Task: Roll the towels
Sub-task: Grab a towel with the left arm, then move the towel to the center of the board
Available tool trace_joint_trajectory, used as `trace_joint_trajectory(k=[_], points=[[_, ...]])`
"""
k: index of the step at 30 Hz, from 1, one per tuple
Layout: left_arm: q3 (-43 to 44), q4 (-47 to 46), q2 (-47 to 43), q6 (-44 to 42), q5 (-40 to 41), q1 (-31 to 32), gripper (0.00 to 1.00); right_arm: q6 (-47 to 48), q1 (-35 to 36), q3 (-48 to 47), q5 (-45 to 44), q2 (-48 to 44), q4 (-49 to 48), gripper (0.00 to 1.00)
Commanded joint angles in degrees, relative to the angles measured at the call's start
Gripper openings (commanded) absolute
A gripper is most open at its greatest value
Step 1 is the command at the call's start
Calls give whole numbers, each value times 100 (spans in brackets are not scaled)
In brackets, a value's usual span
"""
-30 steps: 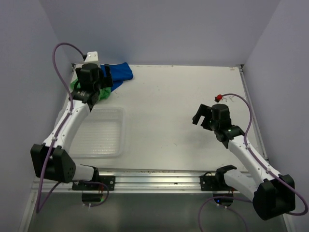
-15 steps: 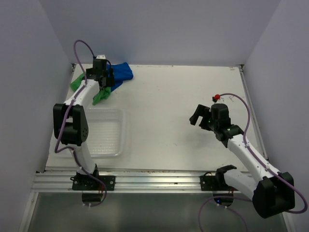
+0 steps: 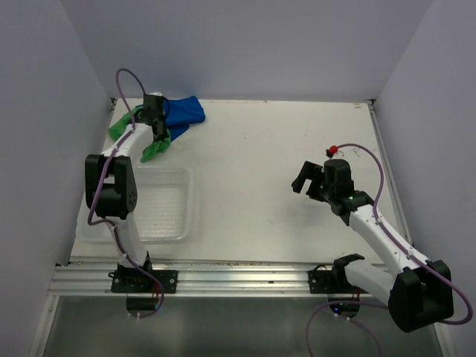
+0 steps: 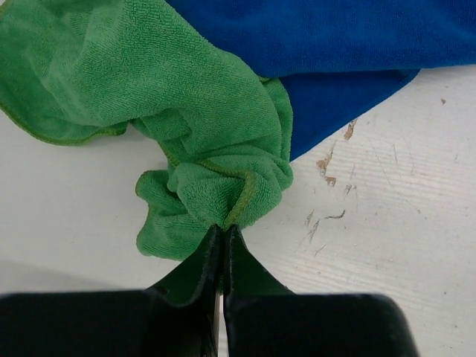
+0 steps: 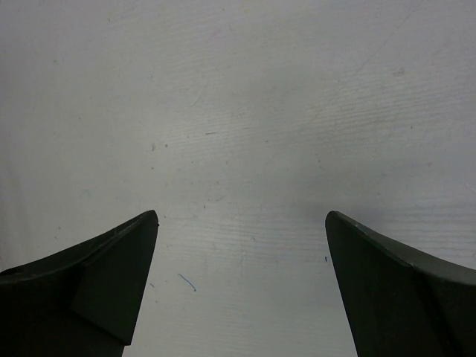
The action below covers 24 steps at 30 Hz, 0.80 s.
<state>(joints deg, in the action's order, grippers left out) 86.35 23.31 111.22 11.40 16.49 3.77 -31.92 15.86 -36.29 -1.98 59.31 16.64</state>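
Observation:
Two towels lie bunched at the table's far left corner. The green towel [image 3: 152,151] [image 4: 186,111] is crumpled, and the blue towel [image 3: 187,111] [image 4: 335,37] lies partly under it toward the back. My left gripper [image 3: 158,132] [image 4: 223,230] is shut on a folded hem of the green towel, its jaws pinched together on the cloth. Over bare table at the right, my right gripper [image 3: 305,181] [image 5: 242,219] hangs open, nothing between its fingers.
A white plastic basket [image 3: 189,204] stands at the near left, just in front of the towels. The small red thing at the right gripper is the end of its own cable. Walls close in the table at the back and on both sides.
The left arm reached back to the towels, and its open gripper closed on the green towel's edge. The right arm has barely moved.

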Motion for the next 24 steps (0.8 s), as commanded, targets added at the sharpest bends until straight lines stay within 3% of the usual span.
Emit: trace_joint_trajectory(k=[1, 7, 14, 20, 24], points=[[5, -116, -345, 20, 3, -34, 0, 28, 23, -141, -57, 28, -56, 99], [523, -186, -1126, 169, -75, -34, 0, 168, 14, -229, 74, 72, 49, 99], [2198, 146, -1770, 372, -823, 202, 0, 195, 23, -360, 14, -24, 295, 99], [2844, 192, -1928, 363, -1973, 1212, 0, 64, 23, -466, -337, -393, 558, 99], [2608, 16, -2130, 468, -1983, 2309, 0, -165, 5, -642, -848, -736, 849, 99]])
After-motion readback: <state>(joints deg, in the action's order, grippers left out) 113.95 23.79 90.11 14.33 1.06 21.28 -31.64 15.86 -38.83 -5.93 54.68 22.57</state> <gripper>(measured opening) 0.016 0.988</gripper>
